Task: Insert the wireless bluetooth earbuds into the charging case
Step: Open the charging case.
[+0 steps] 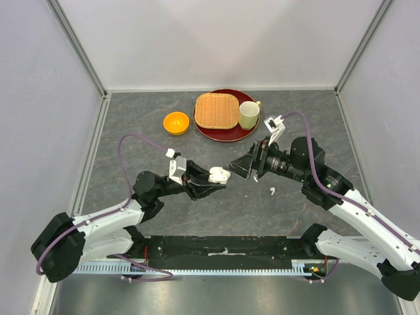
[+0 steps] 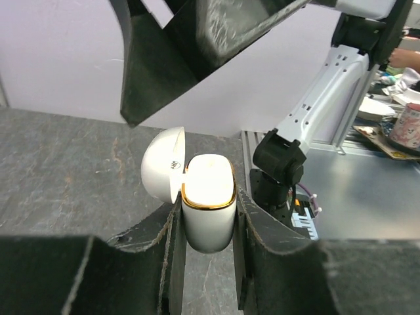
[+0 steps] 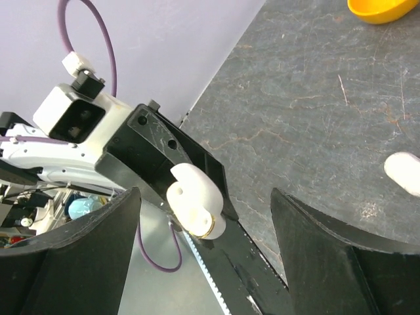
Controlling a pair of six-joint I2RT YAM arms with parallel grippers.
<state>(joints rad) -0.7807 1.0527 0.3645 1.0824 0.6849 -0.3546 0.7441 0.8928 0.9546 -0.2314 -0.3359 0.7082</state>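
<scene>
Charging case (image 2: 209, 197) is pinched at its lower body between the fingers of the left gripper (image 2: 209, 226), which are closed on it, its mouth upward and its lid (image 2: 163, 172) swung back to one side; the gold-rimmed mouth is washed out bright, so whether any bud already sits inside cannot be told. Just beside it the right gripper (image 1: 239, 165) faces the case with its fingers spread wide and nothing between them. The two meet above the middle of the table (image 1: 328, 125), a little toward its near edge. One earbud (image 1: 272, 191) lies on the table under the right arm, right of the middle; the others cannot be made out. An orange bowl (image 1: 176, 123) and a red plate (image 1: 226, 136) stand side by side near the far edge. The step in hand looks like fetching a bud with the free arm. To do it well, the left arm should hold the case level and steady with the lid turned away from the approach, while the right takes the bud by its rounded head, stem pointing down, lines it over one socket and lets go only once it is seated
</scene>
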